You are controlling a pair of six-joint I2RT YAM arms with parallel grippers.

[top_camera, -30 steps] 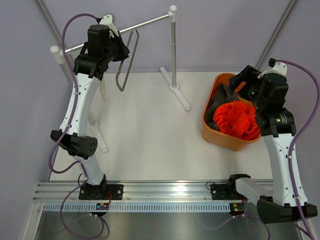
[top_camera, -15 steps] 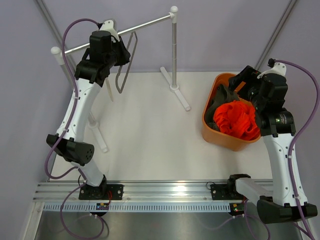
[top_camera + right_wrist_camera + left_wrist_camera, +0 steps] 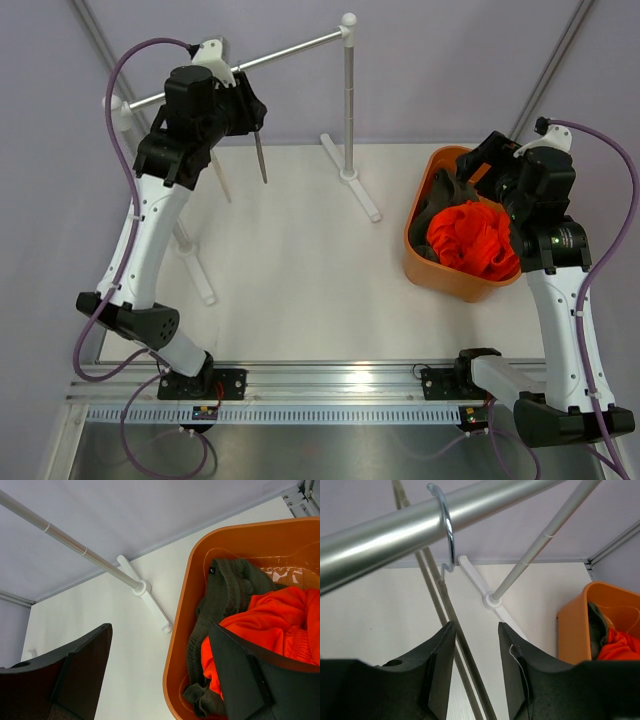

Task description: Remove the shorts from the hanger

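Note:
The thin dark grey hanger [image 3: 260, 155] hangs bare by its metal hook [image 3: 449, 535] from the silver rail [image 3: 290, 47]. My left gripper [image 3: 250, 115] is up at the rail and open. In the left wrist view the hanger's wires [image 3: 451, 611] run down between the jaws close to the left finger, and neither finger [image 3: 512, 650] presses on them. The bright orange shorts [image 3: 472, 238] lie bunched in the orange basket [image 3: 412, 250] at the right. My right gripper [image 3: 492, 158] hovers over the basket's far-left rim, open and holding nothing, with the shorts [image 3: 280, 615] beyond its right finger.
A dark green garment [image 3: 225, 595] lies in the basket [image 3: 182, 630] beside the shorts. The rack's upright post [image 3: 347, 100] and white foot [image 3: 352, 185] stand at the back centre of the white table. Purple cables loop from both arms.
My left gripper has opened and let go of the hanger, and it is still up at the rail. The hanger now hangs edge-on from the rail. The right arm has stayed still.

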